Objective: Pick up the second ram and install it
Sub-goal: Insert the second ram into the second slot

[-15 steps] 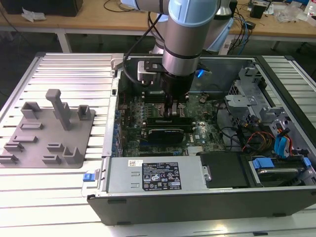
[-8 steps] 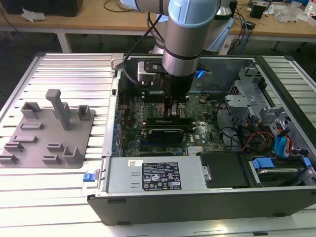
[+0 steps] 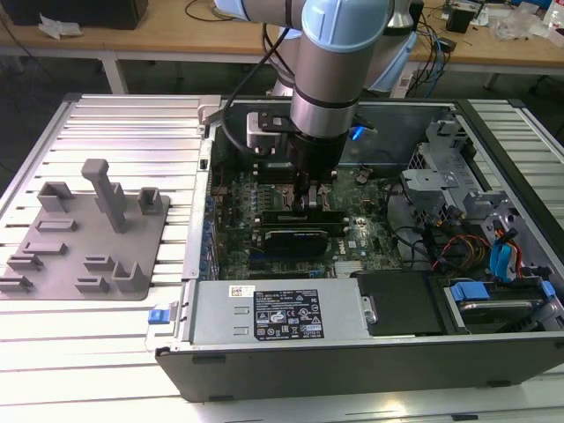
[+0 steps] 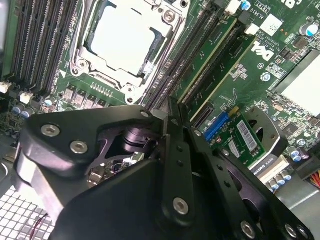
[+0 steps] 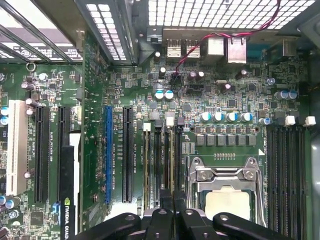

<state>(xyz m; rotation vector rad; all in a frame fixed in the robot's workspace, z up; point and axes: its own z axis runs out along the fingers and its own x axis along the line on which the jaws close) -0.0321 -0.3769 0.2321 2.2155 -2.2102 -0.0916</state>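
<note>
Green ram (image 4: 207,62), long and thin, stands edge-up in a slot beside the socket (image 4: 122,42). Arm (image 3: 339,62) points almost straight down, still; gripper (image 4: 172,117) fingers nearly together above the slots.

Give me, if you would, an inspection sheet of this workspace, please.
Surface: silver slatted metal table, carrying an open black computer case.
Job's things: narrow green strip, likely the second ram, lies along the dark memory slots beside the silver processor socket; held or seated, cannot tell.
Clutter: grey plastic fixture plate with blocks, at the exterior view's left.
Grippers: black gripper down over the slots.
Cables: red and black wires inside the case.
Surroundings: wooden benches behind.
</note>
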